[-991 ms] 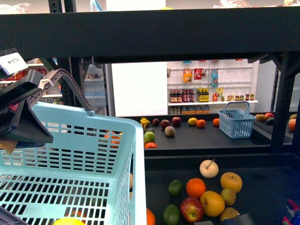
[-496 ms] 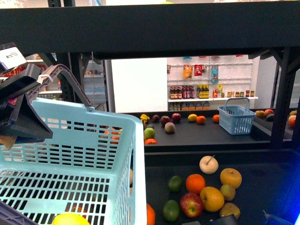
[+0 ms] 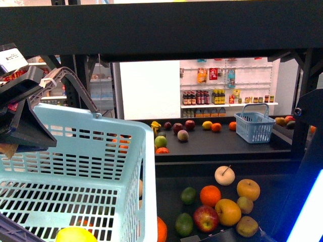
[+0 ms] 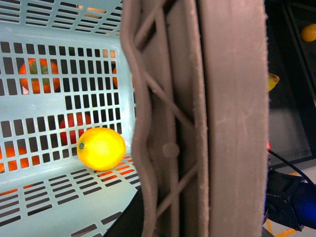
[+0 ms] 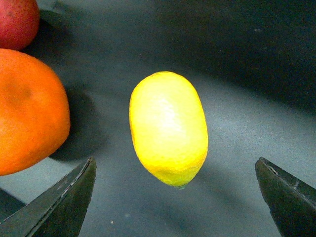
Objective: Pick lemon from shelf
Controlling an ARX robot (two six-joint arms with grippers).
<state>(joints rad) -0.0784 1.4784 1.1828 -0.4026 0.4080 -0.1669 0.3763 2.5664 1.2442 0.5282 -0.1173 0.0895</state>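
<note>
In the right wrist view a smooth bright yellow lemon lies on the shelf's dark deck. My right gripper is open, with one dark finger on each side of the lemon and neither touching it. In the front view the right arm stands at the right edge over the black shelf. My left gripper is shut on the grey basket handle and holds up the light blue basket. Another yellow lemon rests on the basket floor.
On the lower deck lie an orange, a red apple, green limes and yellow apples. An orange sits close beside the lemon. On a further deck stand a small blue basket and more fruit.
The right arm has come into the front view at the right edge, with a blue glow beside it. The basket and left gripper have hardly moved.
</note>
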